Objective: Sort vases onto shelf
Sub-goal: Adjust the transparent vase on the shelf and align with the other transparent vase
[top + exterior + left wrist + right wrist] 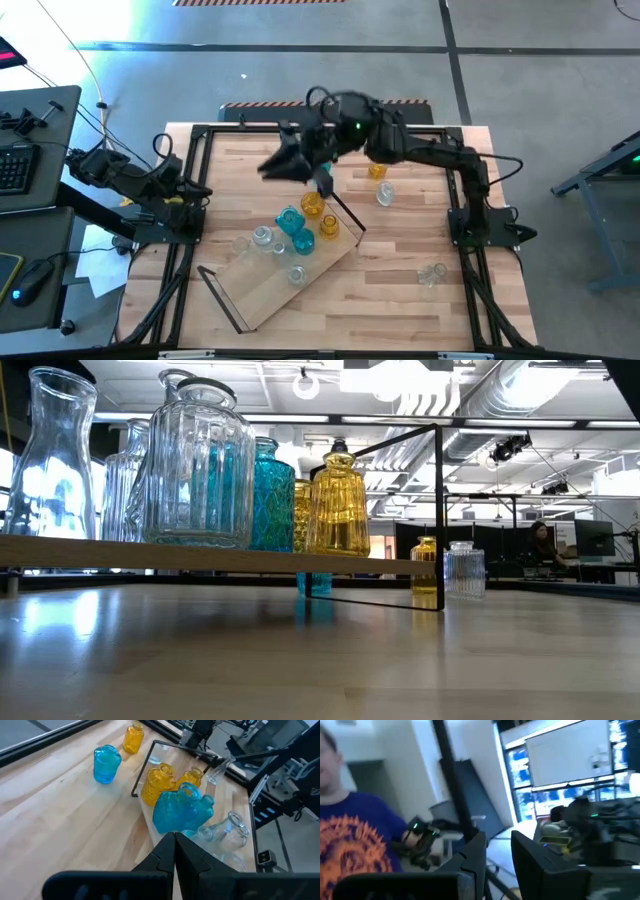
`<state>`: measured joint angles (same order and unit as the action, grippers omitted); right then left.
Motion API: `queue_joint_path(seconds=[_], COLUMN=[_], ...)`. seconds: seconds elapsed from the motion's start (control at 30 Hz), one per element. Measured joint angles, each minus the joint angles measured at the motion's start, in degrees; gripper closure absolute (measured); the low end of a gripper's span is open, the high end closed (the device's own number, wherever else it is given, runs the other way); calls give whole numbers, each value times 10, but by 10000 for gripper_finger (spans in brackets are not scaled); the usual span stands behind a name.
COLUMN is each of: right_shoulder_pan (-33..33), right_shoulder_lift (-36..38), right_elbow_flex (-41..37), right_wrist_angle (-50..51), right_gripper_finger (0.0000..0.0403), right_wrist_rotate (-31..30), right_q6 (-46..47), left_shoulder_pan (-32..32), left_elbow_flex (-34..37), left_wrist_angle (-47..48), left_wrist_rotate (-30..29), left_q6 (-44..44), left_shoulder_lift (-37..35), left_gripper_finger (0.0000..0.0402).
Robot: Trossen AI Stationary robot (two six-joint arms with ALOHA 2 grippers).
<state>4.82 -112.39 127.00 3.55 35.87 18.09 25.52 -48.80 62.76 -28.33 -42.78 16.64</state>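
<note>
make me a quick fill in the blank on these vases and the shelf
On the shelf, the end vase beside the black wire frame is ___ in colour.
The lone vase near the right edge of the table is ___ glass.
The left gripper has its fingers ___.
Missing words: amber; clear; shut.

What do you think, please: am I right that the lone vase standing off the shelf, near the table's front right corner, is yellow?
Not quite. That vase is clear glass, not yellow, as the high view shows. The rest holds: it stands alone on the table, off the shelf, near the front right corner.
</note>
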Motion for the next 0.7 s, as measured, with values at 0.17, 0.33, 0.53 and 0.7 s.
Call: queue_joint_path(seconds=[0.17, 0.33, 0.53, 0.7], right_shoulder_pan=[-14, 17, 67, 85], right_shoulder_lift=[8, 9, 19, 44], right_elbow_flex=[0, 0, -1, 0], right_wrist_angle=[112, 245, 305, 246], right_gripper_finger=[329, 329, 329, 329], right_wrist_rotate=[-72, -133, -132, -138], right_q6=[-50, -56, -42, 12], left_shoulder_pan=[0, 0, 0, 0], left_elbow_flex=[0, 0, 0, 0], left_wrist_angle=[0, 0, 0, 0], left_wrist_rotate=[-7, -7, -7, -8], left_q6=[5, 4, 4, 4], left_shoulder_lift=[0, 0, 0, 0], left_gripper_finger=[402, 401, 401, 401])
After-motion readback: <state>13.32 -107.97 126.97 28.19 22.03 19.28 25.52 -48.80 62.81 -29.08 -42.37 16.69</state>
